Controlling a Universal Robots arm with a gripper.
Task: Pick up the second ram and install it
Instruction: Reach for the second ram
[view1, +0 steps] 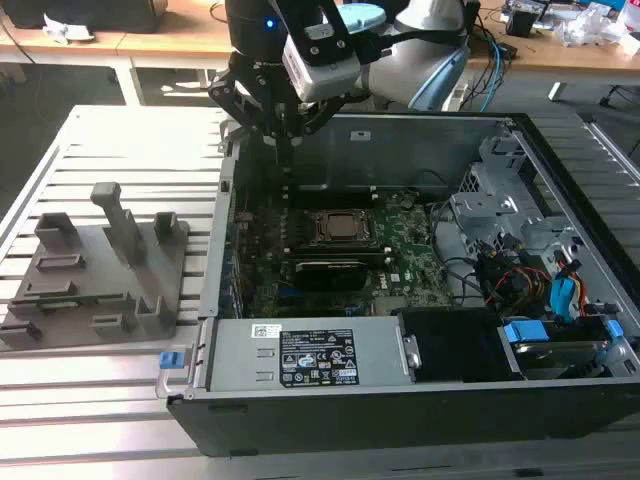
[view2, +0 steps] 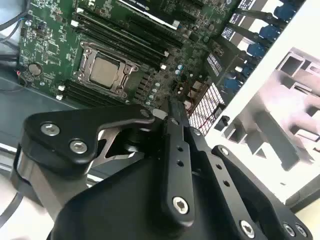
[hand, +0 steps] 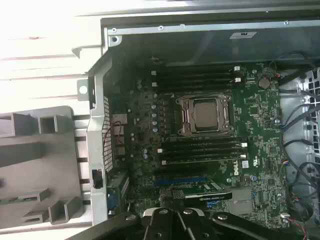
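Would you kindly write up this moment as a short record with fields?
Gripper: above the open computer case, near its wall at the exterior view's left
Held load: cannot tell
Motherboard: green, lying flat inside the case
Processor socket: on the motherboard, between two banks of memory slots
Holder tray: grey, outside the case, at the exterior view's left
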